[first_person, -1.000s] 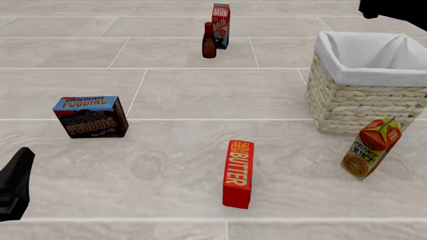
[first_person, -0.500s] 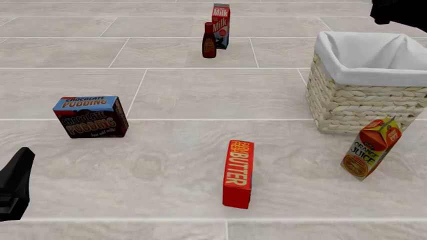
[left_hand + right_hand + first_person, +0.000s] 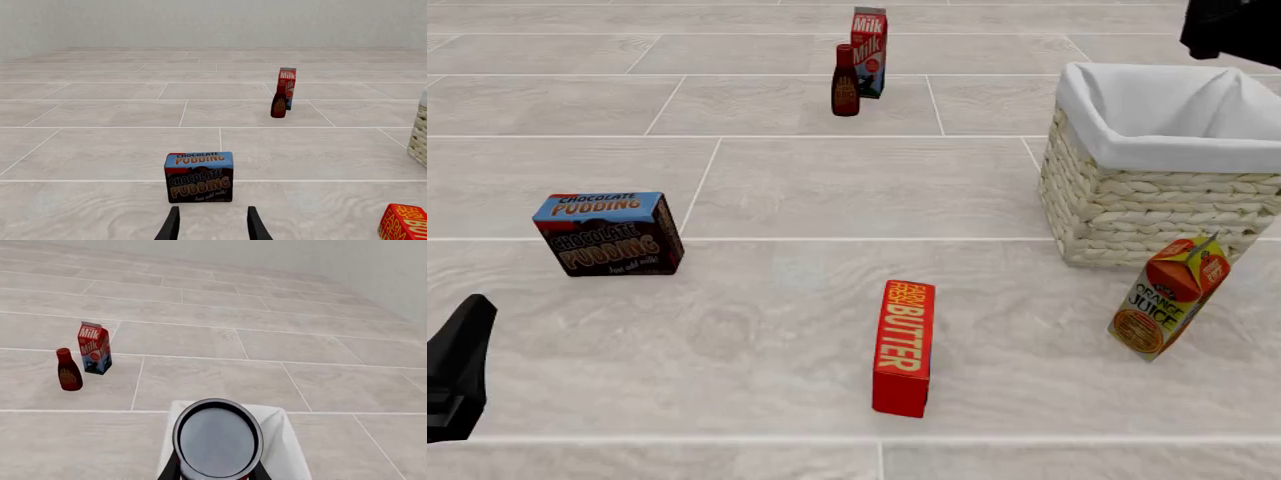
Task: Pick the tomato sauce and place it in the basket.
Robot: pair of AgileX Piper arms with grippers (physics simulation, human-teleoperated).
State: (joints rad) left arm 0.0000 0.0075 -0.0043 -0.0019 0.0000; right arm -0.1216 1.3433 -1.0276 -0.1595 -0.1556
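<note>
In the right wrist view my right gripper is shut on the tomato sauce, a small tin seen from above, with a grey lid and a sliver of red label. It hangs over the white cloth liner of the basket. In the front view the cream wicker basket stands at the right, and only a dark part of my right arm shows above its far corner; the can is out of frame there. My left gripper is open and empty, low at the front left.
A chocolate pudding box stands left of centre. A red butter box is in front. A tilted orange juice carton leans just before the basket. A dark bottle with a red cap and a milk carton stand at the back.
My right arm has moved to the right, further over the basket's far side. The left arm and the groceries have not moved.
</note>
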